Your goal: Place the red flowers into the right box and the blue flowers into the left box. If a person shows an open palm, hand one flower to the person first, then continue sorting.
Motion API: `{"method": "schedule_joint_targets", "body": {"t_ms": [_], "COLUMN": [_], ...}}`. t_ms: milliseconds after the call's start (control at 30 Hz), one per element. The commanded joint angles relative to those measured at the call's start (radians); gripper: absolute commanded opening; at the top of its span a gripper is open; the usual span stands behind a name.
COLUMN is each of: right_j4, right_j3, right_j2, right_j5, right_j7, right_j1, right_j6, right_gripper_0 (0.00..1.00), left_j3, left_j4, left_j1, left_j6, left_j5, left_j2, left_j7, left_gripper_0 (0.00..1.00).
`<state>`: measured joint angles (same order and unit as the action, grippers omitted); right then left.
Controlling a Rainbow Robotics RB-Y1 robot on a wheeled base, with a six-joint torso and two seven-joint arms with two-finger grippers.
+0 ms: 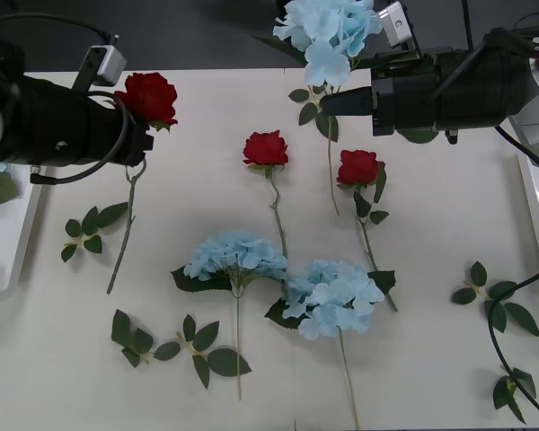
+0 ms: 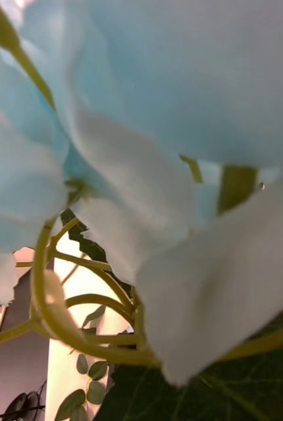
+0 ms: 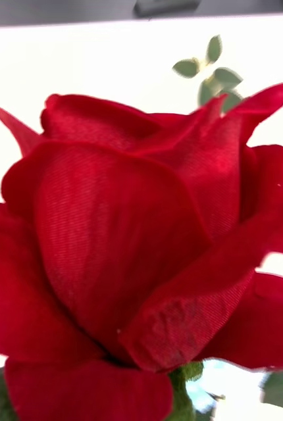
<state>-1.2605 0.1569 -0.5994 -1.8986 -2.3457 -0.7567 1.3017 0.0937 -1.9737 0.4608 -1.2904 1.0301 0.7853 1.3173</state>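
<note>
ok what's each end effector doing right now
left end effector: closed on a red rose
right end effector: closed on a blue hydrangea

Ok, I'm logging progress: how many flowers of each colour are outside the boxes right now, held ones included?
Red roses: 3, one in the left gripper
Blue hydrangeas: 3, one in the right gripper
Total: 6

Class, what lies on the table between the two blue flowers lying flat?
Front view: the middle red rose's stem runs down between the blue flowers.
</note>
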Motion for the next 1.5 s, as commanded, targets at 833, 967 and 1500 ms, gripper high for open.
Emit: {"method": "schedule_joint_targets", "body": {"t_ms": [833, 967, 1500], "right_j4": [0.391, 0.440, 0.518], "right_j3": [0.003, 0.003, 0.128], "right_j2": [-0.128, -0.134, -0.155], "right_j5": [0.458, 0.567, 0.667], "right_j7": [0.215, 0.220, 0.210], "right_j1": [-0.032, -0.032, -0.033], "right_j6": [-0.058, -0.076, -0.130], "right_gripper_0": [0.00, 0.00, 0.61], "left_j3": [0.121, 0.166, 0.307], "left_j4": [-0.255, -0.237, 0.018], "left_j1": [-0.169, -0.143, 0.045], "left_j6": [0.516, 0.516, 0.747], "left_j5": [-0.234, -0.263, -0.329], "left_j2": [-0.367, -0.429, -0.613], "left_j7": [0.068, 0.054, 0.059], "left_gripper_0": [0.00, 0.00, 0.00]}}
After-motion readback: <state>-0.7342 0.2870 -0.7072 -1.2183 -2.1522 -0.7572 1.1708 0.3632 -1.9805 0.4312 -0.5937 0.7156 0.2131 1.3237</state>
